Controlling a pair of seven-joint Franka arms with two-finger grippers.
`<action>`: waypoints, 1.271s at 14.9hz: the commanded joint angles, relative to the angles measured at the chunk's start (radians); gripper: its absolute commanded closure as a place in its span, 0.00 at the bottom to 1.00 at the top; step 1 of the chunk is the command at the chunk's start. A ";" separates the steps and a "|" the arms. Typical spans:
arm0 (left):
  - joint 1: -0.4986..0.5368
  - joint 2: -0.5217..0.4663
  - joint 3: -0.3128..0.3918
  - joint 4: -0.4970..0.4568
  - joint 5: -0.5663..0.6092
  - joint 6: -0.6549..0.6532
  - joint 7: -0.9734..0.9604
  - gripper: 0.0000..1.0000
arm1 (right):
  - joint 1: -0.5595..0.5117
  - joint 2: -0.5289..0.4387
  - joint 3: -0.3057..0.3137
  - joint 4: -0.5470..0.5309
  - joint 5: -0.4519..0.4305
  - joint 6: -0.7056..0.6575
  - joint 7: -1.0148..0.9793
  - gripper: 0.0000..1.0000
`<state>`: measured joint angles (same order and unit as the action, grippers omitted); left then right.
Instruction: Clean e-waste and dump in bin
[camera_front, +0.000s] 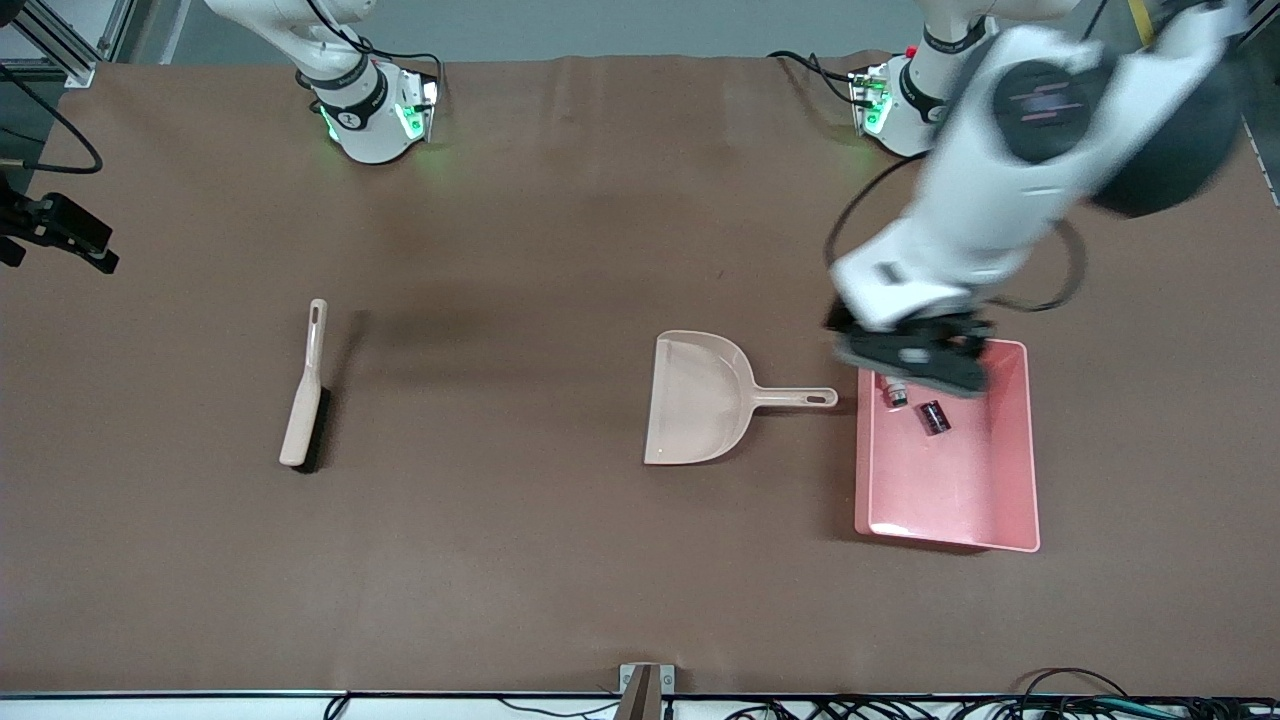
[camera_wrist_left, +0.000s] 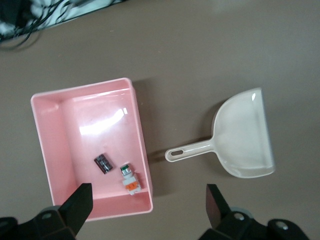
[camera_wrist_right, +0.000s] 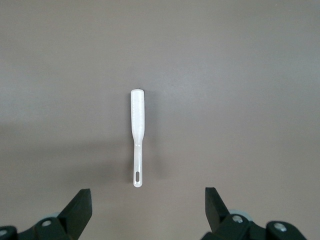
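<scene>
The pink bin (camera_front: 960, 500) lies at the left arm's end of the table. Both e-waste parts lie inside it near the wall closest to the robots: the white-grey piece with an orange patch (camera_front: 893, 393) and the dark block (camera_front: 934, 417). My left gripper (camera_front: 915, 355) hangs open and empty over that edge of the bin. The left wrist view shows the bin (camera_wrist_left: 100, 115), the white piece (camera_wrist_left: 129, 180), the dark block (camera_wrist_left: 103, 163) and my left gripper (camera_wrist_left: 149, 207). My right gripper (camera_wrist_right: 148, 210) is open and empty, high above the brush (camera_wrist_right: 137, 125).
An empty beige dustpan (camera_front: 700, 398) lies beside the bin with its handle pointing toward it; it also shows in the left wrist view (camera_wrist_left: 245, 135). A beige brush (camera_front: 305, 385) lies toward the right arm's end of the table.
</scene>
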<state>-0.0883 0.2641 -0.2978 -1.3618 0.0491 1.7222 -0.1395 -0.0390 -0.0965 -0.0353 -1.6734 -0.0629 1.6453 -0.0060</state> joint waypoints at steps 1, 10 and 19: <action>0.143 -0.119 -0.006 -0.028 -0.153 -0.094 -0.043 0.00 | -0.010 0.004 0.006 0.014 0.014 -0.012 -0.012 0.00; 0.085 -0.180 0.233 -0.078 -0.077 -0.259 0.031 0.00 | -0.012 0.004 0.005 0.015 0.014 -0.001 -0.012 0.00; 0.079 -0.217 0.267 -0.066 -0.005 -0.207 0.207 0.00 | -0.013 0.004 0.005 0.014 0.014 -0.005 -0.011 0.00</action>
<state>0.0064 0.0472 -0.0408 -1.4227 0.0422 1.4914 0.0759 -0.0396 -0.0962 -0.0365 -1.6715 -0.0628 1.6469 -0.0060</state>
